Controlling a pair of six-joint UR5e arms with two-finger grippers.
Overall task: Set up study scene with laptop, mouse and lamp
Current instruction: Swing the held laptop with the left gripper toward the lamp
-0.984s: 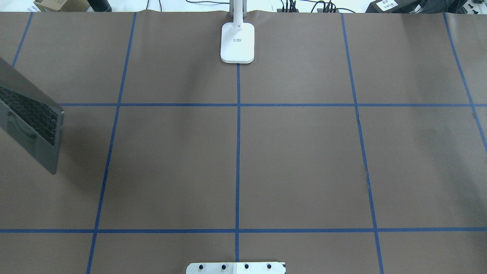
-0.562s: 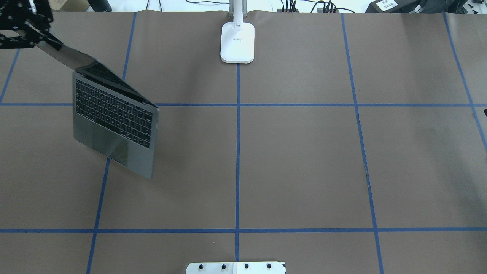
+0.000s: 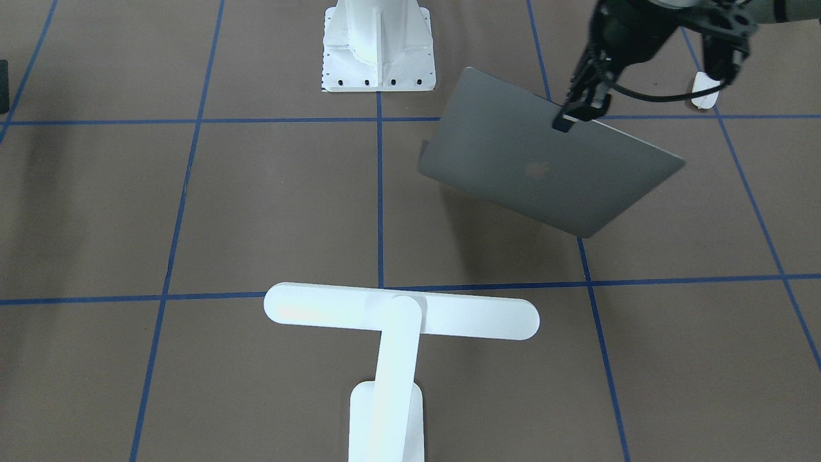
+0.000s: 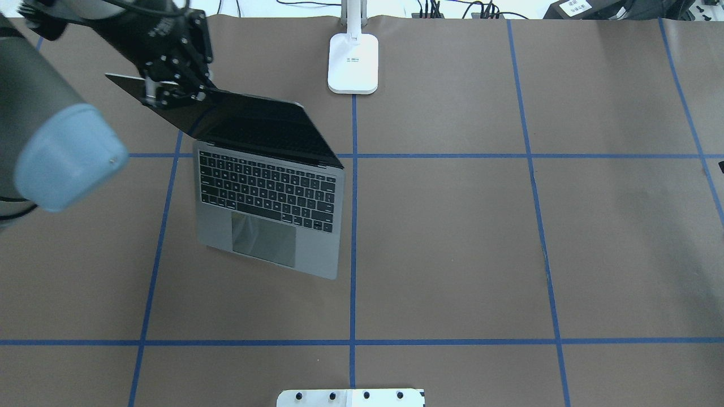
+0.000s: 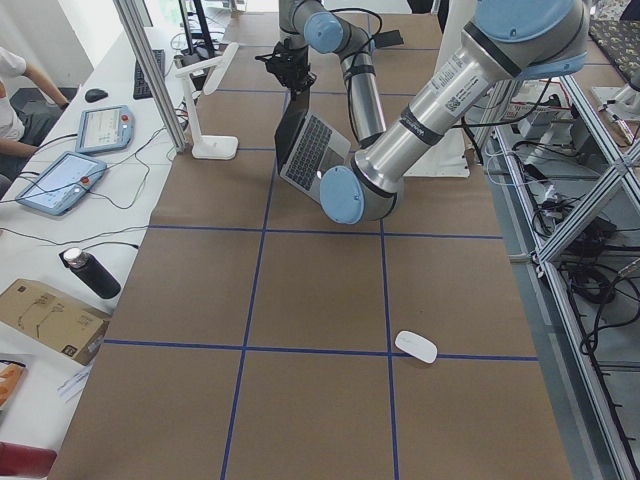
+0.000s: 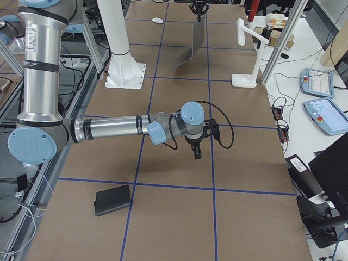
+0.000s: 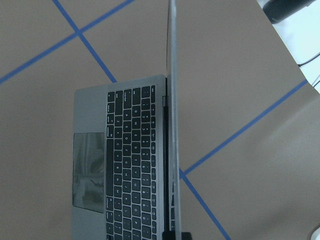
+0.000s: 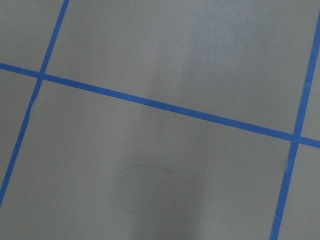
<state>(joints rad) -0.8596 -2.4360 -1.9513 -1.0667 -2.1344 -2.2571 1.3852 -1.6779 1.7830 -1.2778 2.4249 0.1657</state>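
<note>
On a brown-papered table [image 4: 452, 226] gridded with blue tape, the open laptop [image 4: 266, 186] hangs tilted left of centre, apparently clear of the surface. Its lid's top edge is pinched in the left gripper [image 4: 169, 93]. The lamp [image 4: 353, 62] stands at the far middle edge. The mouse [image 5: 415, 346] lies well apart, near the table's left end. The right gripper [image 6: 196, 151] hovers over bare paper; whether it is spread cannot be told. On this showing, the laptop is not yet set down and the mouse awaits placing.
</note>
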